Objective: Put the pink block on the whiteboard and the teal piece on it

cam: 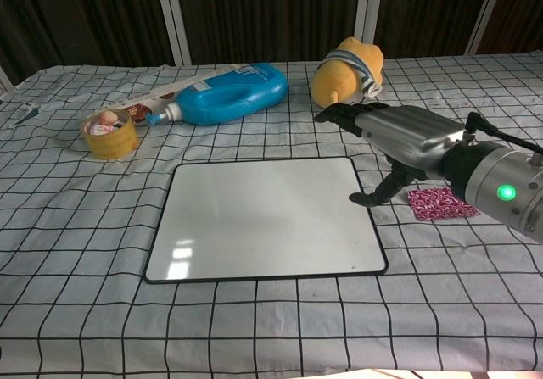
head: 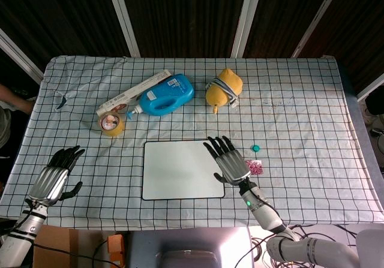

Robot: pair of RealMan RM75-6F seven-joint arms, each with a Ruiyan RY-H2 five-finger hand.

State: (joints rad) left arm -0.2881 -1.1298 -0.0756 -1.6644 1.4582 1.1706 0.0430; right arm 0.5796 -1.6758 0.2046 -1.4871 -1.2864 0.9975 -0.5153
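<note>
The pink patterned block [head: 254,167] [cam: 441,203] lies flat on the cloth just right of the whiteboard [head: 180,169] [cam: 254,218]. A small teal piece [head: 255,147] sits on the cloth a little beyond the block; the chest view hides it. My right hand [head: 227,159] [cam: 399,133] hovers open over the whiteboard's right edge, fingers stretched forward, thumb pointing left, away from the block. My left hand [head: 55,177] rests open near the table's front left, holding nothing.
Behind the whiteboard lie a blue bottle [head: 163,95] [cam: 227,96], a long white box [head: 129,94], a tape roll [head: 111,123] [cam: 109,133] and a yellow plush toy [head: 223,89] [cam: 348,69]. A checked cloth covers the table [head: 300,100].
</note>
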